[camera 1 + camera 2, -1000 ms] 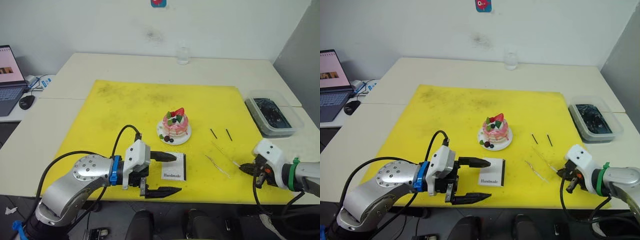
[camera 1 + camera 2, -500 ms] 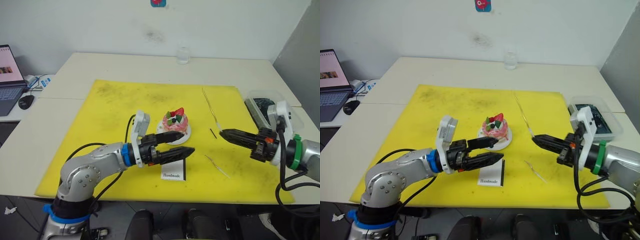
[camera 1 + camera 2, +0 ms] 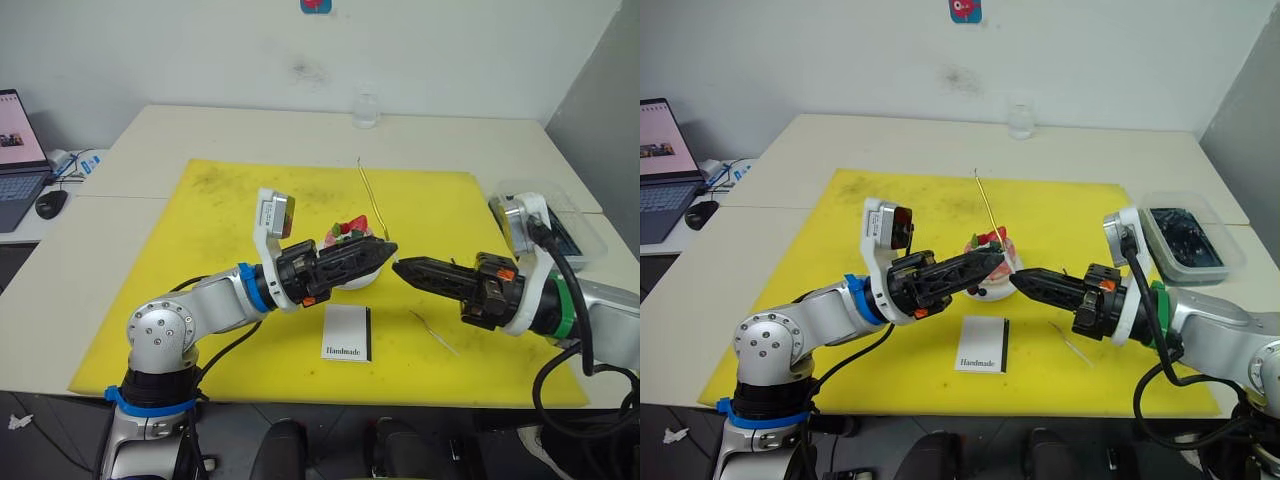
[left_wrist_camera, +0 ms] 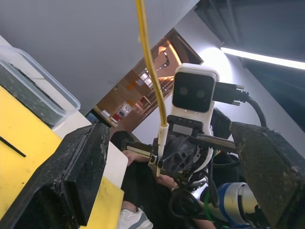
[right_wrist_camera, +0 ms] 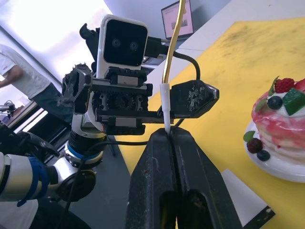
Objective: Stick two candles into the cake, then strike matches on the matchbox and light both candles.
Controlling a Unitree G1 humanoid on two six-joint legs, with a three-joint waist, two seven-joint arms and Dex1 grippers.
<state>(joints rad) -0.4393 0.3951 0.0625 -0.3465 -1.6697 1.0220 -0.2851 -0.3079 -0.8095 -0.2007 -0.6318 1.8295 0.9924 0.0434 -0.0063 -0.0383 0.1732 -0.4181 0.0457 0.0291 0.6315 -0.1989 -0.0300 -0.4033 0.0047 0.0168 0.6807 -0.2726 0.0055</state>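
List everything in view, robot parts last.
table: one, cream, under everything
mat: one, yellow, on the table
cake: one, pink and white, mid-mat on a white plate
candles: two, pale gold; one upright in the right gripper, one lying on the mat
matchbox: one, white, near edge of the mat
match: one seen, dark, on the mat
container: one, clear, right of the mat
glass: one, clear, far table edge
laptop: one, far left
person: one, background
left gripper: open, beside the cake
right gripper: shut on a candle
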